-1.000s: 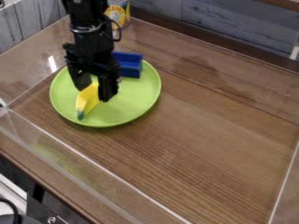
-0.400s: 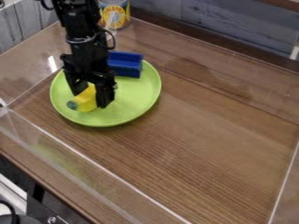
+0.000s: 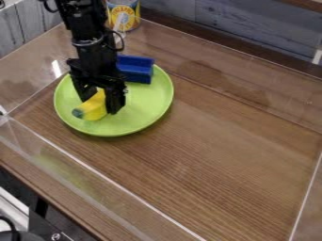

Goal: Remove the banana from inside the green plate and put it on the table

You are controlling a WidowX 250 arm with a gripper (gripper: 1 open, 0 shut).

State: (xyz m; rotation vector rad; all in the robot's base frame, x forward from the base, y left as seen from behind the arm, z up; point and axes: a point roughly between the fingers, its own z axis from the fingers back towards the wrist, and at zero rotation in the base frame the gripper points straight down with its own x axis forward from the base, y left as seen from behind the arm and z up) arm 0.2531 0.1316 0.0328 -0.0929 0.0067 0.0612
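glossy brown table (image 3: 214, 146) beneath a lime-green plate (image 3: 141, 116)

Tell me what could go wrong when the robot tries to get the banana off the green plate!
The gripper is down around the banana, so it might be holding just part of it, and the banana could slip out. The green plate is right underneath, so fingers that go too low might bump or push it. The blue block is close behind the gripper, so it might get knocked if the arm swings that way.
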